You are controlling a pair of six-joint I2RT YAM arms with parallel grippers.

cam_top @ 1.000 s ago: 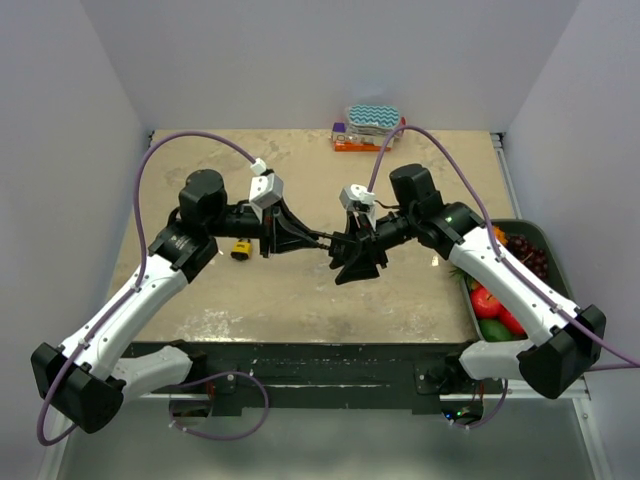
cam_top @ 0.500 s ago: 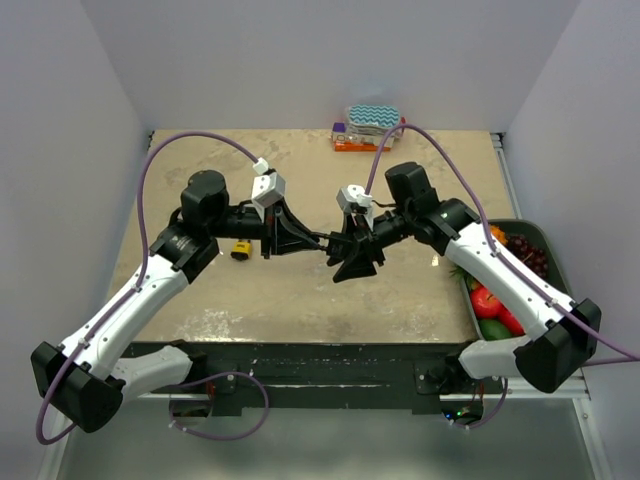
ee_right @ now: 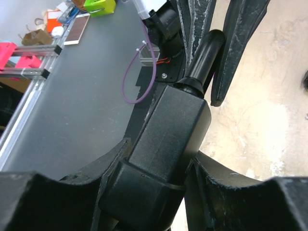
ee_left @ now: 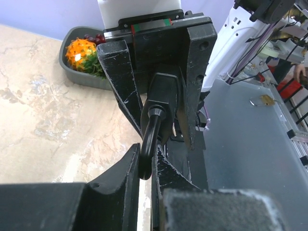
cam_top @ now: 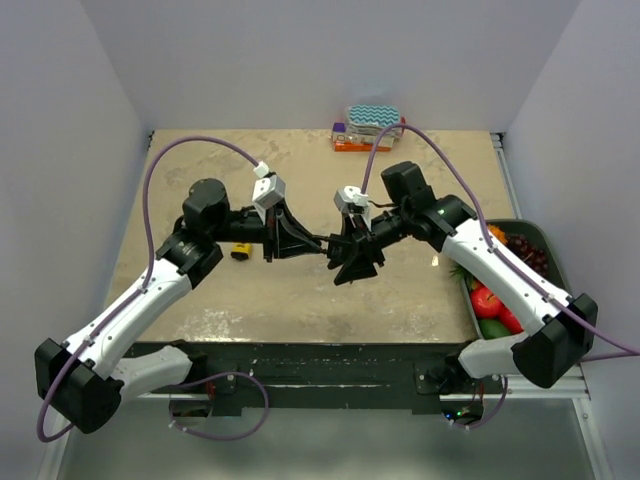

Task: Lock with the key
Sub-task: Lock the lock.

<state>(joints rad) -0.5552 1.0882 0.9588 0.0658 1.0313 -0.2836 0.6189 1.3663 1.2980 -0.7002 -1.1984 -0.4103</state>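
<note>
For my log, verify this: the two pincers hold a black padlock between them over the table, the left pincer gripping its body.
One point is wrong: the left pincer grips the shackle, not the body; the right pincer has the body. The left wrist view shows it. The rest stands: both hold the black padlock between them over the table.

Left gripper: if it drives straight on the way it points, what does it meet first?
The left gripper pinches the shackle. Straight on, it would likely meet the padlock body almost at once, with the right gripper clamped around it.
</note>
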